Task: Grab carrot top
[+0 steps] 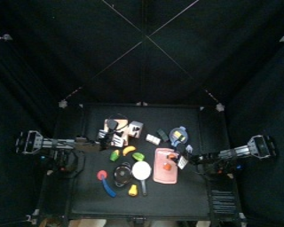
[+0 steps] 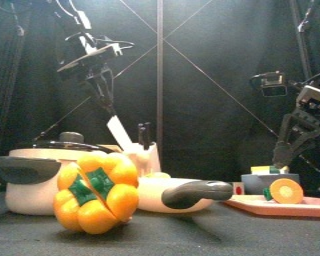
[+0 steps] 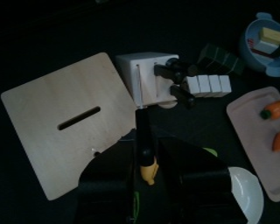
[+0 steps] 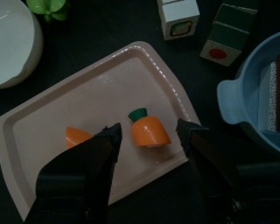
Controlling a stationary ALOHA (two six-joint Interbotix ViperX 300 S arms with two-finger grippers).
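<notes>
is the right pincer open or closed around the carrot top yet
Open, not closed on it. In the right wrist view the right pincer has its jaws spread wide either side of the carrot top, which lies on the pink tray.

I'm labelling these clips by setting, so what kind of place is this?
Most likely a robot test pen set up as a play kitchen: black curtains enclose a small black table crowded with toy food, including a yellow pepper and carrot pieces on a pink tray.

My tool (image 4: 152, 144) hangs w/ jaws wide apart over pink tray (image 4: 60, 188). Carrot top (image 4: 149, 129) w/ green stub lies between them, 2nd orange piece (image 4: 80, 136) beside. Blue bowl (image 4: 238, 92) near tray corner.
</notes>
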